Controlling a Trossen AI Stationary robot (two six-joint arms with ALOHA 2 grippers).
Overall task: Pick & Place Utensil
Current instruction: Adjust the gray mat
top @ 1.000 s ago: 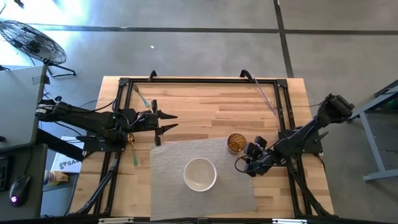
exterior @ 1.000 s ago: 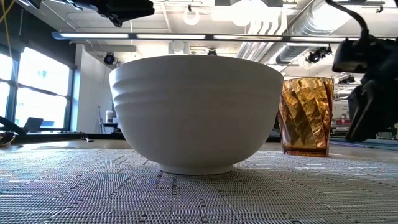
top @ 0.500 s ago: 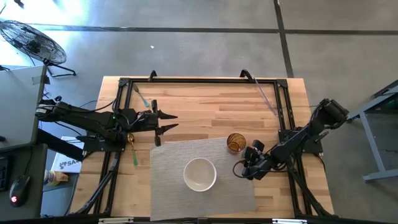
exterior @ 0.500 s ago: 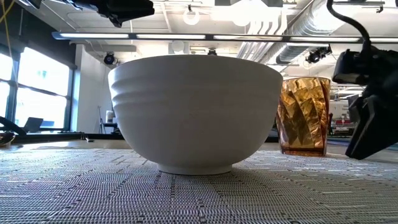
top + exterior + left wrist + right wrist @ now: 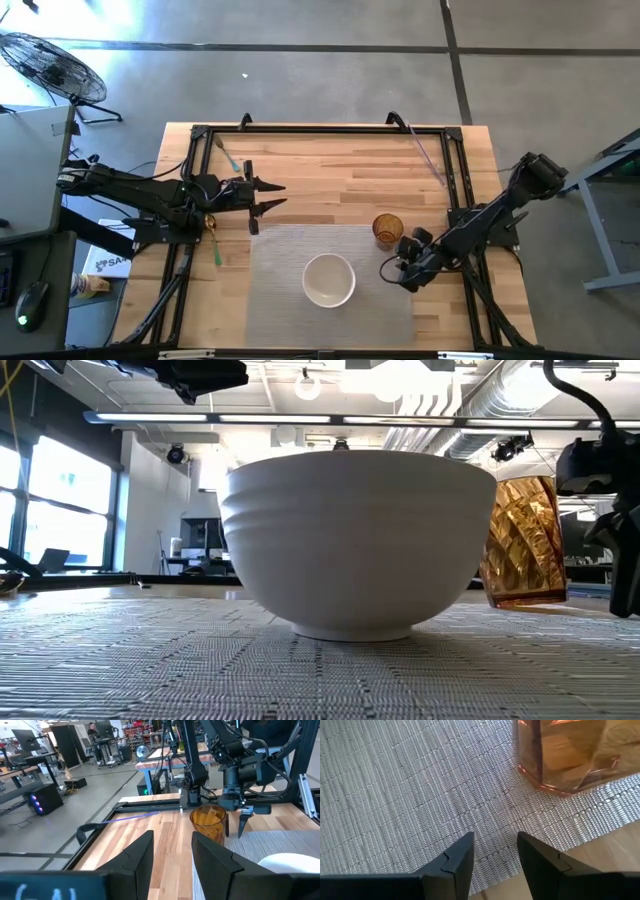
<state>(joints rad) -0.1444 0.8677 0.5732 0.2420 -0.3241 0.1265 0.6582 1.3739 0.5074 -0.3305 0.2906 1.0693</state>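
Observation:
A grey woven placemat (image 5: pixel 290 310) lies square on the wooden table, with a white bowl (image 5: pixel 329 281) and a tilted amber cup (image 5: pixel 388 229) standing on it. A green-handled utensil with a gold head (image 5: pixel 216 243) lies on the wood left of the mat. My right gripper (image 5: pixel 393 271) is open, low over the mat's right edge, just near of the cup (image 5: pixel 565 755). My left gripper (image 5: pixel 272 196) is open and empty, above the wood beyond the mat's far left corner. My right gripper stands with its open fingers (image 5: pixel 455 865) slanting down over the placemat's right edge (image 5: pixel 500 845). The fingertips show in the wrist view, but I cannot tell whether they touch the mat.
A purple stick (image 5: pixel 431 153) and a teal one (image 5: pixel 228 156) lie by the black frame rails at the table's far side. The frame (image 5: pixel 320 130) runs around the work area. Bare wood lies between the mat and the far rail.
The placemat has turned from skewed to square with the table and slid toward the table's right edge, carrying the bowl along upright and the cup tilted. My right gripper has gone first a little toward the left, then back toward the right and near edge.

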